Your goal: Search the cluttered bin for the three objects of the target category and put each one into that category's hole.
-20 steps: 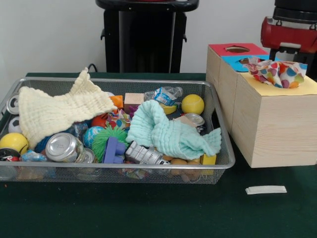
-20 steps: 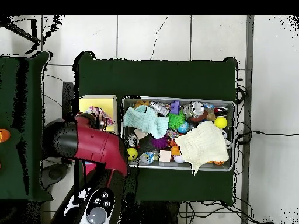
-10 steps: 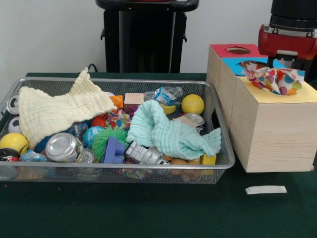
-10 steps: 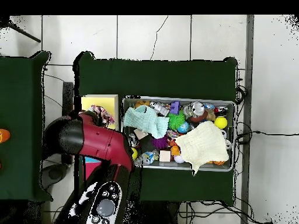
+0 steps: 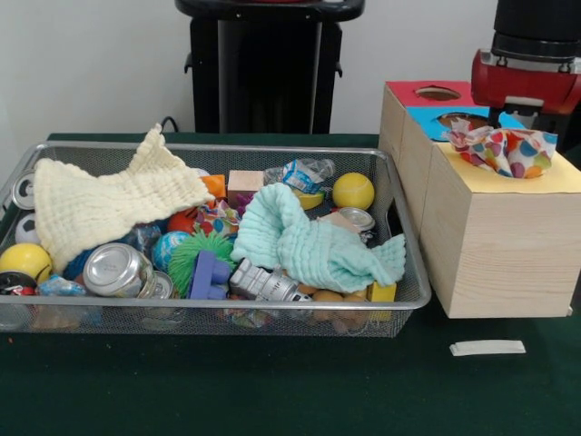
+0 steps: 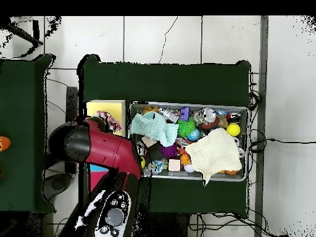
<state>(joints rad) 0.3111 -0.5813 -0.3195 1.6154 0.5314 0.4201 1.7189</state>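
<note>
Cloth, the dotted one, now sits bunched on the yellow cube, at its hole but mostly still out; a second ago it lay slightly further right. The arm has barely moved. Hand isn't visible past the arm housing, so can't tell if it's released or clenched. My read: drop not finished, the cloth needs pushing in.

Bin on the bench holds a cream cloth, mint cloth, cans, balls, blocks. Another dotted piece shows between the two plain cloths. Third one not visible.
</note>
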